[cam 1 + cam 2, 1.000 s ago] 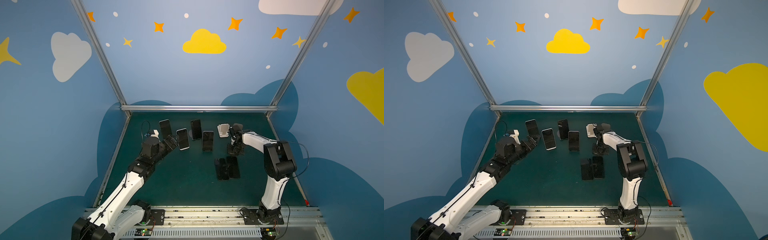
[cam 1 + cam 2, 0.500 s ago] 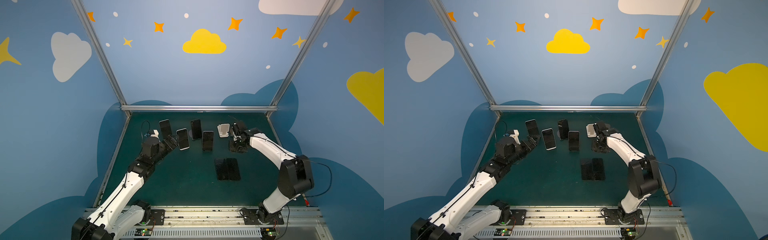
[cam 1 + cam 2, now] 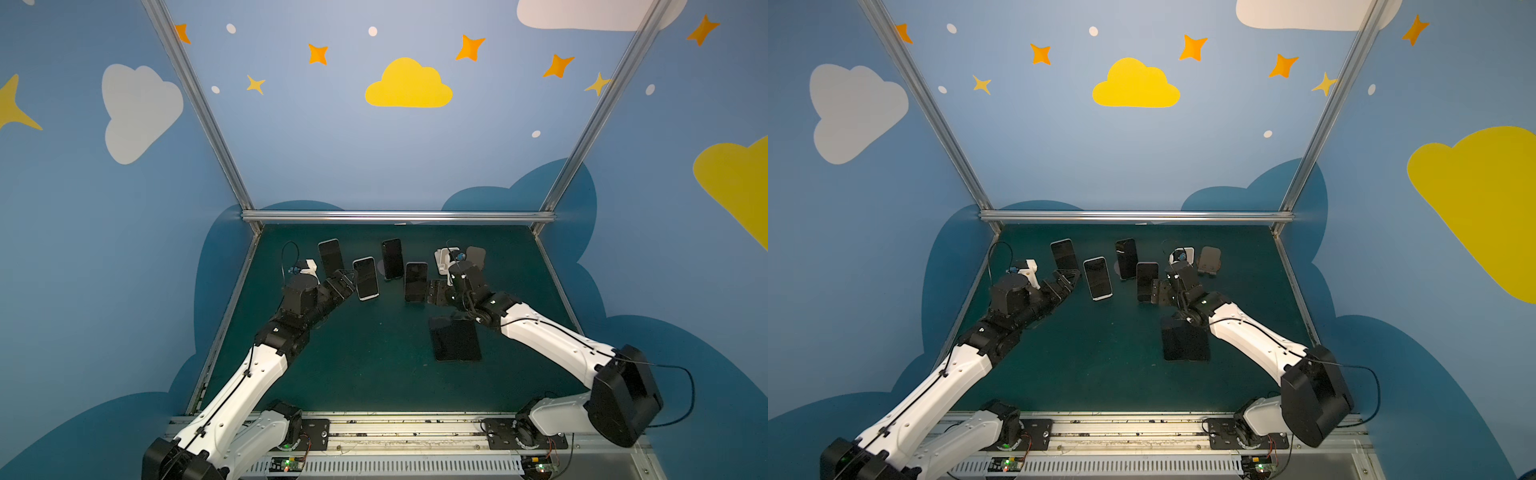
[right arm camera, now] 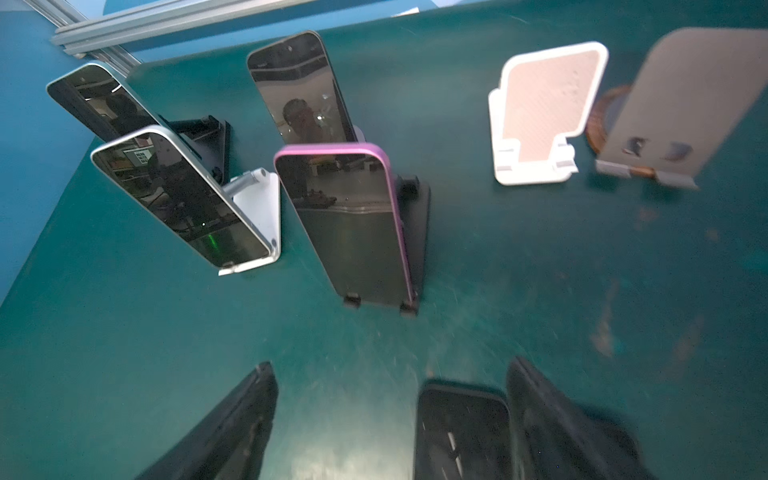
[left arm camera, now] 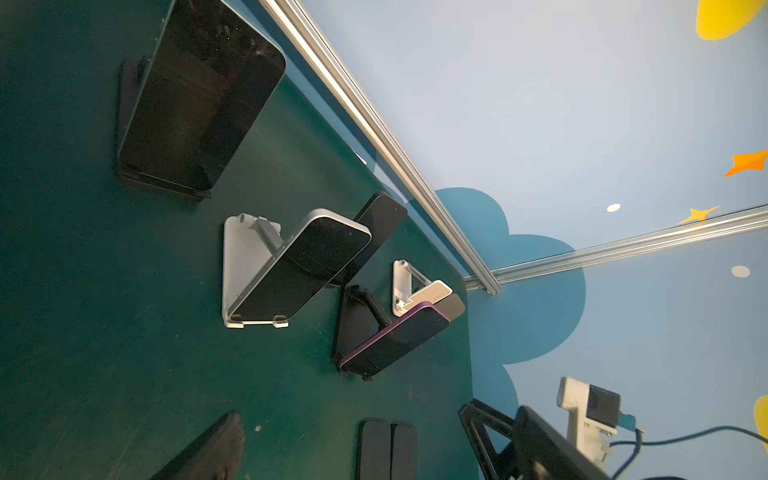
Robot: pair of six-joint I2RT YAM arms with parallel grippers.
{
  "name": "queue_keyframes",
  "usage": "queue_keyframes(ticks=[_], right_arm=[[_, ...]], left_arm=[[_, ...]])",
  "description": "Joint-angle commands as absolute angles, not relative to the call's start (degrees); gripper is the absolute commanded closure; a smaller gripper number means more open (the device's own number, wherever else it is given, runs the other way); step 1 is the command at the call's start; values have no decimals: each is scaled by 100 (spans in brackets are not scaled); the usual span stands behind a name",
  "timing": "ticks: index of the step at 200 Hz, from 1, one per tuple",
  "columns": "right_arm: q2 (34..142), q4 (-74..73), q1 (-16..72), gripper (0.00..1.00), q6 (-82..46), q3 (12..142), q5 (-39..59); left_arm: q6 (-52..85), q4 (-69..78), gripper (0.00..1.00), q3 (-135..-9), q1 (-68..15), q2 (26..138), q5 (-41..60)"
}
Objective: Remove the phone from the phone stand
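Green tabletop (image 4: 519, 299): purple-edged phone (image 4: 349, 224) (screen dark) leans on black stand (image 4: 419, 220).

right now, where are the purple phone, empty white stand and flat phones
purple phone (image 4: 353, 232), right wrist view, middle of its screen
empty white stand (image 4: 548, 108), right wrist view, middle of its backrest
flat phones (image 3: 457, 344), in a top view, middle of the pair

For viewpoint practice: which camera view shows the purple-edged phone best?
The right wrist view: the purple-edged phone faces the camera, large, on its stand. The left wrist view shows it obliquely; both top views, small and dark.
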State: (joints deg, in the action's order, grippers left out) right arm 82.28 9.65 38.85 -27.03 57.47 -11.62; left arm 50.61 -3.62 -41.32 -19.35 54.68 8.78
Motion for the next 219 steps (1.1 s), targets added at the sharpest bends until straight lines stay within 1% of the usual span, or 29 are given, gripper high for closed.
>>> queue_keyframes(ticks=[1,36,53,70,82,115,200,219], right_arm=[[8619,670,3977,12,-2560,6397,-1128],[9400,1121,3986,11,-2745,7240,-1370],[9705,1237,4008,10,-2966,7470,-1607],[9922,1127,4016,10,-3072,7548,-1611],[10028,997,4029,10,-3068,7578,-1598],[10184,845,4043,10,-3154,7644,-1957],[10616,447,4065,10,-2997,7733,-2037],[10642,447,4071,13,-3034,7736,-2143]], left_arm=[[5099,-290,0,-4080,-1932,5355,940],[5119,-273,0,-4078,-1934,5329,958],[5139,-255,0,-4069,-1934,5334,989],[5133,-255,0,-4070,-1934,5345,1002],[5134,-255,0,-4069,-1933,5333,995],[5133,-238,0,-4069,-1932,5317,1000],[5150,-222,0,-4061,-1935,5312,1018],[5146,-229,0,-4060,-1929,5323,1010]])
